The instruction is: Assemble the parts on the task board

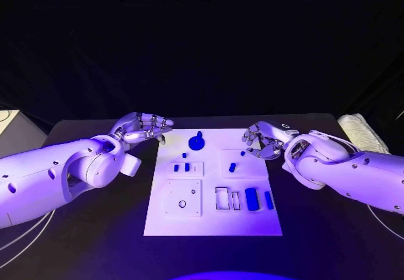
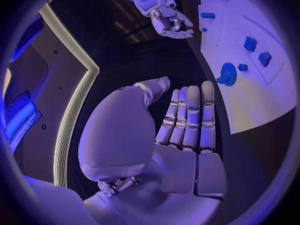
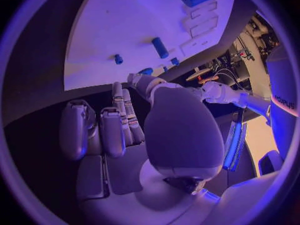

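Left hand (image 1: pixel 143 127) and right hand (image 1: pixel 263 140) flank task board (image 1: pixel 215 181), fingers apart, apparently empty. Risk: reaching inward could scatter loose parts (image 1: pixel 232 167).

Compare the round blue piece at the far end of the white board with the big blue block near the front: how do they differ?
The round blue piece is a disc with a knob; the big blue block is a long rectangle. The disc lies at the board's far edge, the block near the front right. Both are blue and untouched by either robot hand.

Black table (image 1: pixel 337 233) under the board; pale ribbed object (image 1: pixel 364 133) at its far right edge.
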